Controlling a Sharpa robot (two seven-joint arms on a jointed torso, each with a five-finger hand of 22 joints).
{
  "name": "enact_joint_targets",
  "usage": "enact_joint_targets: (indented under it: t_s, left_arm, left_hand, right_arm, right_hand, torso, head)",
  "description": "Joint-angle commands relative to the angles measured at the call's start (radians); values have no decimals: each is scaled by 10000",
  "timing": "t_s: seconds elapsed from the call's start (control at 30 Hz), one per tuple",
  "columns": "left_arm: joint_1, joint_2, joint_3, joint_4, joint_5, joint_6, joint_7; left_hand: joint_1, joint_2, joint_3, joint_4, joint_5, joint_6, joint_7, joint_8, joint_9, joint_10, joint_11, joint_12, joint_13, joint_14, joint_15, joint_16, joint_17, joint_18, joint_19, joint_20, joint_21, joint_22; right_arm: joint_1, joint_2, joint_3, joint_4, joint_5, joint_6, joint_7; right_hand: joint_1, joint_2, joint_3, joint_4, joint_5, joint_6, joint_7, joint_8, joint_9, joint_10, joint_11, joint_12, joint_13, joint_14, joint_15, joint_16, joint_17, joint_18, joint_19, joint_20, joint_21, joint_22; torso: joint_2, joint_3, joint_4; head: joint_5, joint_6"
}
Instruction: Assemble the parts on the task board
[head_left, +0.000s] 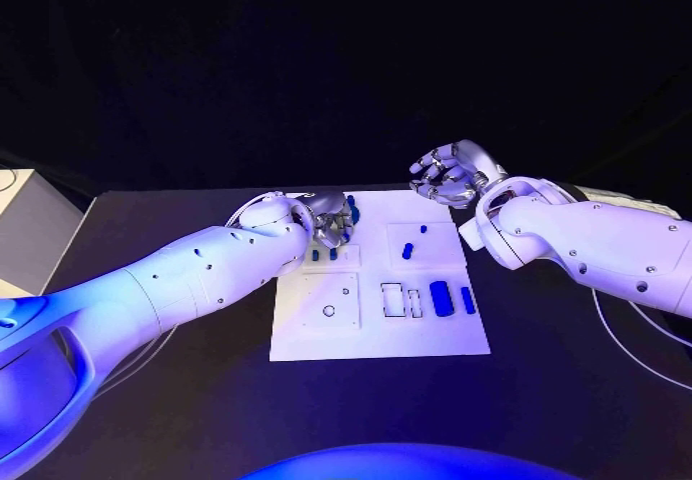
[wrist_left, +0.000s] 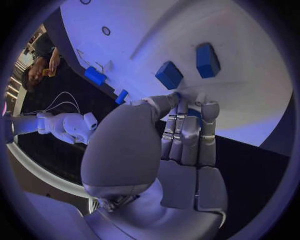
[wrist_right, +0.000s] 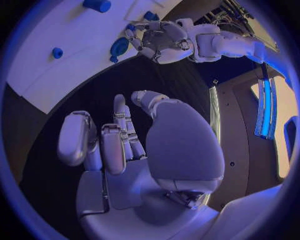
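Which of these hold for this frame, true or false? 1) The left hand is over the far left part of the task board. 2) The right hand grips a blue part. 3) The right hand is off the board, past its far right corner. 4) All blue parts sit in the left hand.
1) True: the left hand is at the task board's far left.
2) False: the right hand has its fingers curled on nothing.
3) True.
4) False: a long blue part lies on the board near its right edge.

Part under left hand (head_left: 329, 218) fingertips, mostly hidden
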Motion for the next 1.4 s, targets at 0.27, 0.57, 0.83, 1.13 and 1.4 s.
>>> enact_joint_targets:
  t_s: [0.27,0.57,0.83,1.13,1.4]
  left_arm:
    - [-50,-435,365,564,1091,-436,276]
    - [-53,-1091,928,1219,1746,406,-20]
    - [-53,-1473,1051,1417,1453,1077,-278]
    - [-55,-1478,996,1339,391,1027,-308]
    - [-67,-1423,936,1258,24,723,-413]
  left_hand:
    - [-124,40,74,-72,14,26,63,-146,8,147,31,-311,9,143,19,51,39,-127,125,16,104,60]
    - [-183,20,57,-62,10,62,65,-169,21,204,33,-397,15,148,29,45,19,-129,120,25,108,62]
    - [-239,22,35,-41,5,85,61,-189,32,245,32,-467,21,148,35,40,6,-124,96,30,93,42]
    - [-287,-19,-20,-44,-1,130,30,-211,54,328,8,-555,40,142,23,32,-18,-121,72,33,72,24]
    - [-327,-25,-54,-29,-3,185,8,-217,75,402,-13,-616,57,158,8,34,-5,-123,89,27,75,38]
  right_arm:
    - [-7,-22,5,3,-53,30,92]
    - [-12,-83,5,-4,-53,33,75]
    - [-13,-129,4,-4,-58,39,55]
    - [-15,-133,4,-5,-86,18,68]
    - [-16,-130,4,2,-106,2,74]
  right_hand:
    - [-87,-13,1,-64,38,-2,28,45,14,66,-9,-45,-8,509,-8,-55,63,175,75,5,-6,5]
    - [-87,-13,1,-64,38,-2,28,45,14,66,-9,-45,-8,509,-8,-55,63,175,75,5,-6,5]
    - [-105,-7,-1,-82,47,19,20,59,21,107,-15,-82,-57,513,-14,-45,85,172,80,4,8,23]
    - [-105,-7,-1,-82,47,19,20,59,21,107,-15,-82,-57,513,-14,-45,85,172,80,4,8,23]
    - [-105,-7,-1,-82,47,19,20,59,21,107,-15,-82,-57,513,-14,-45,85,172,80,4,8,23]
  torso:
    - [-20,-8,15]
    - [-23,-5,27]
    - [-27,-16,28]
    - [-9,-12,6]
    - [-1,1,2]
  head:
    - [-11,62]
    - [19,93]
    - [41,90]
    - [100,92]
    - [127,93]
